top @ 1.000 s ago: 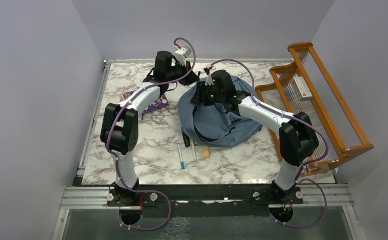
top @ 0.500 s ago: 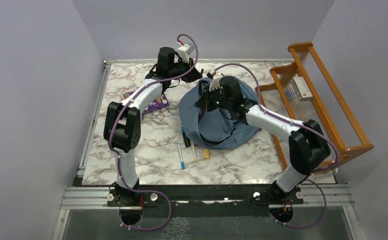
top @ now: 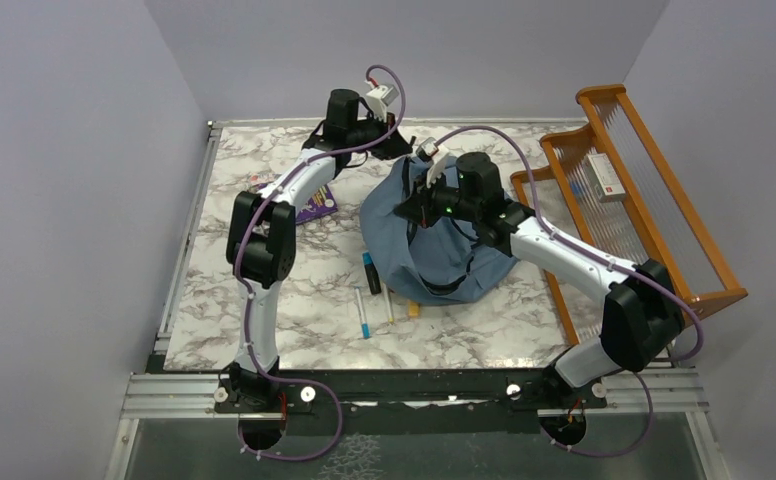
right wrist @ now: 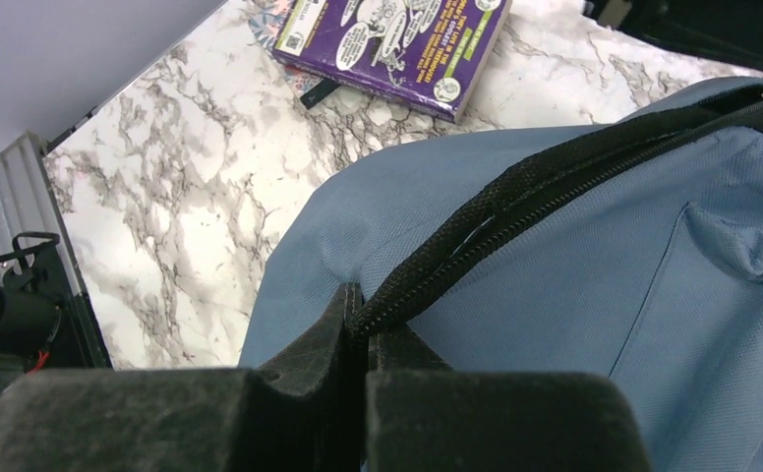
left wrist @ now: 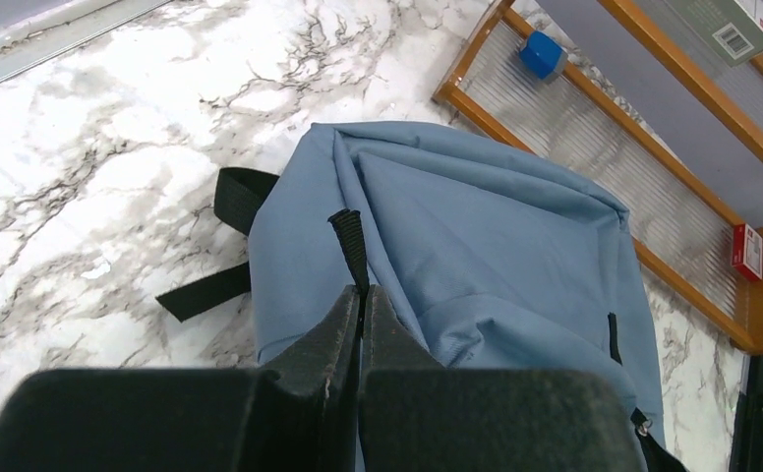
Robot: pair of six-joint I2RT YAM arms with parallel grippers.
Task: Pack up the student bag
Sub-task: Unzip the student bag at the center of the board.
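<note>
Blue student bag (top: 389, 232) gripped twice: left pincer (left wrist: 361, 293) pinches black tab (left wrist: 350, 241), right pincer (right wrist: 362, 311) pinches zipper band (right wrist: 515, 195) (jaws fully pressed).

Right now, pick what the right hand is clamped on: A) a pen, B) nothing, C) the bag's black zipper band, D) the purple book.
C: the right wrist view shows the right hand shut on the black zipper band of the student bag.
</note>
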